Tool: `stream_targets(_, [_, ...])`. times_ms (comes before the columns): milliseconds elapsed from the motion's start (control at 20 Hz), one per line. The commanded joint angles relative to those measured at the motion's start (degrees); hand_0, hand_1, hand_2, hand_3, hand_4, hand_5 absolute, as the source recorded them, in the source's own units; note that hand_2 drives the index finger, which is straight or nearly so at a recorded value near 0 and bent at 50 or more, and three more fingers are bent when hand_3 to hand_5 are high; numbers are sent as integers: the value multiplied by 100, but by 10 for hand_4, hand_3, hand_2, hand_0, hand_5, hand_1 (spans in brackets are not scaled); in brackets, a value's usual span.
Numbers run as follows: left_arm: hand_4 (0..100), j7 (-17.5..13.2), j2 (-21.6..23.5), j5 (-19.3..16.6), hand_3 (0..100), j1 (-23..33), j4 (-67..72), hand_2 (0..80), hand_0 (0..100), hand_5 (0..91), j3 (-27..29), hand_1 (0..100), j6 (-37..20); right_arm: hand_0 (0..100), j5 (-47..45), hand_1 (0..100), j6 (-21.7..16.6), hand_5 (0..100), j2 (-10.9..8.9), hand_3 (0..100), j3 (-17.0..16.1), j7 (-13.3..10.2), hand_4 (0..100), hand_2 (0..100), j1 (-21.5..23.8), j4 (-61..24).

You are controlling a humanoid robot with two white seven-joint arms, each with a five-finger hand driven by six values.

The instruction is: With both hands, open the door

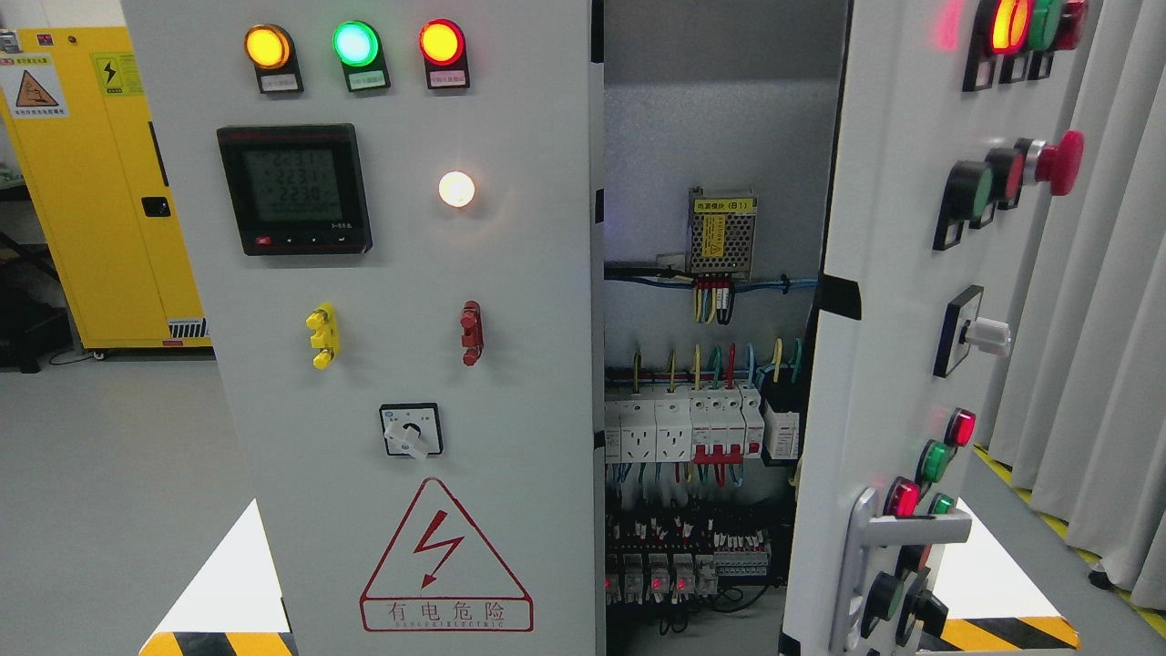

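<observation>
A grey electrical cabinet fills the head view. Its left door (401,364) faces me, carrying three lit lamps, a digital meter (294,189), a rotary switch (412,431) and a red warning triangle. The right door (902,346) stands swung outward, seen at an angle, with lamps, push buttons, a red emergency button (1057,162) and a metal handle (897,533) low down. Between the doors the interior (710,383) shows a power supply, breakers and wiring. Neither of my hands appears.
A yellow safety cabinet (100,182) stands at the back left on the grey floor. Pale curtains (1102,301) hang at the right. Yellow-black hazard tape marks the floor by the cabinet's base at both lower corners.
</observation>
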Motion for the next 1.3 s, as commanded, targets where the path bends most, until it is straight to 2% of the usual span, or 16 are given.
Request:
stream_targets(0, [0, -7, -9, 9, 0, -70, -132, 0, 0, 0, 0, 0, -32, 216, 9, 0, 3, 0, -97, 0, -35, 12, 0, 0, 105, -1])
stream_targets(250, [0, -15, -27, 27, 0, -44, -315, 0, 0, 0, 8, 0, -85, 217, 9, 0, 3, 0, -123, 0, -35, 12, 0, 0, 105, 8])
stream_targets(351, [0, -190, 17, 44, 0, 183, -1216, 0, 0, 0, 26, 0, -85, 217, 9, 0, 3, 0, -123, 0, -26, 12, 0, 0, 105, -1])
stream_targets(451, [0, -838, 148, 53, 0, 622, -2551, 0, 0, 0, 113, 0, -77, 217, 9, 0, 3, 0, -106, 0, -35, 12, 0, 0, 105, -1])
stream_targets(601, [0, -2593, 281, 89, 0, 1080, -4372, 0, 0, 0, 456, 0, -33, 217, 9, 0, 3, 0, -88, 0, -26, 21, 0, 0, 105, 8])
stream_targets(651, [0, -2939, 350, 89, 0, 1116, -4716, 0, 0, 0, 465, 0, -15, 217, 9, 0, 3, 0, -97, 0, -35, 12, 0, 0, 105, 8])
stream_targets(701, [0, -3090, 473, 97, 0, 1142, -5067, 0, 0, 0, 465, 0, 2, 218, 9, 0, 3, 0, -97, 0, -26, 12, 0, 0, 105, -1])
stream_targets(901, [0, -3109, 991, 202, 0, 1344, -6622, 0, 0, 0, 474, 0, 344, 218, 9, 0, 3, 0, -97, 0, -35, 12, 0, 0, 105, -1])
stream_targets(1102, [0, -3144, 1632, 1079, 0, 1652, -8467, 0, 0, 0, 448, 0, 1117, 218, 9, 0, 3, 0, -114, 0, -26, 12, 0, 0, 105, -1])
stream_targets(1152, [0, -3240, 1782, 1247, 0, 1670, -8829, 0, 0, 0, 448, 0, 1249, 217, 9, 0, 3, 0, -114, 0, -26, 12, 0, 0, 105, -1])
stream_targets(1252, [0, -3670, 2107, 1546, 0, 1670, -9437, 0, 0, 0, 448, 0, 1391, 217, 9, 0, -6, 0, -114, 0, -26, 12, 0, 0, 105, -1])
